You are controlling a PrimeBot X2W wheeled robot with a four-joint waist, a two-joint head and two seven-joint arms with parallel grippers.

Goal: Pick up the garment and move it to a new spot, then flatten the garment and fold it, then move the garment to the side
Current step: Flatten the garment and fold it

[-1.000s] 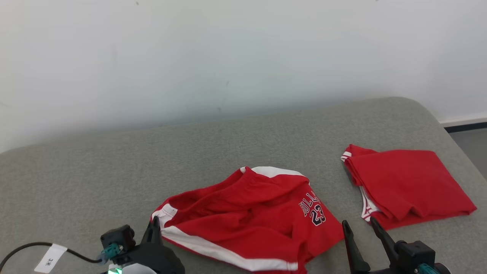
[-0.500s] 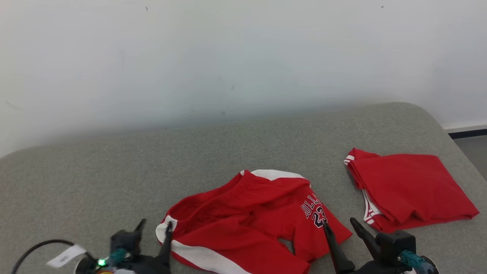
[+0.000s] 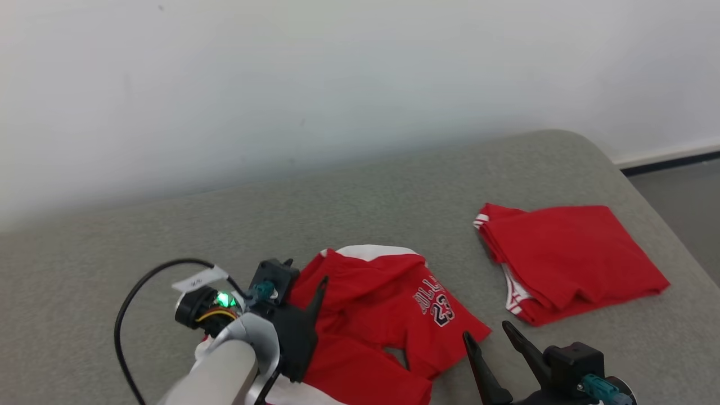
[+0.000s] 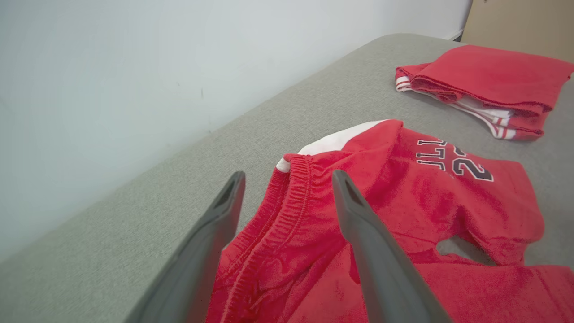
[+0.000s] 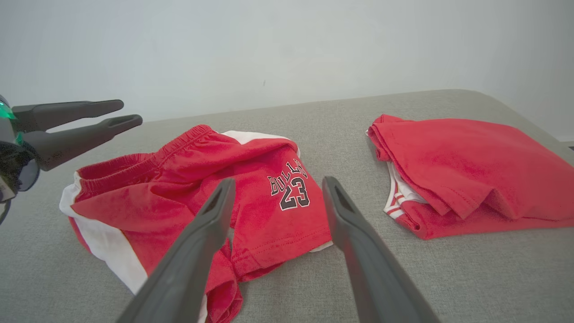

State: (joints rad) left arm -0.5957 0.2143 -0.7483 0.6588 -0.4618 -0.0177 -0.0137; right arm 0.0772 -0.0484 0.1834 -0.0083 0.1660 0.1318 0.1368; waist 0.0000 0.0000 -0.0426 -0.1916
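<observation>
Left gripper (image 3: 306, 271) has let go of the white-striped corner of the shorts (image 3: 388, 304) and come up over the waistband. Head camera swung too, so everything sits further left than a second ago.

- White wall (image 3: 337, 84) behind, bare.
- Grey padded worktop (image 3: 140, 225) runs the full width, rounded corner at far right, strip of floor (image 3: 686, 191) past it.
- Shorts: red, crumpled, lying at the front middle of the worktop, "23" print up, elastic waistband towards my left, one leg hem pointing at my right gripper (image 3: 486, 331).
- Folded red garment (image 3: 568, 253): flat on the right side, white trim at its left edge, apart from the shorts.
- My left forearm (image 3: 225, 371) covers the near-left part of the shorts.
- Left gripper: fingers spread wide, nothing pinched. Left wrist view has the waistband lying beyond the gap between the fingers (image 4: 224, 211).
- Right gripper: fingers wide, empty, at the front edge, left fingertip just beside the leg hem.
- Black cable (image 3: 121, 320) loops off the left wrist, white tag (image 3: 199, 277) on it, green light (image 3: 224, 299) lit.
</observation>
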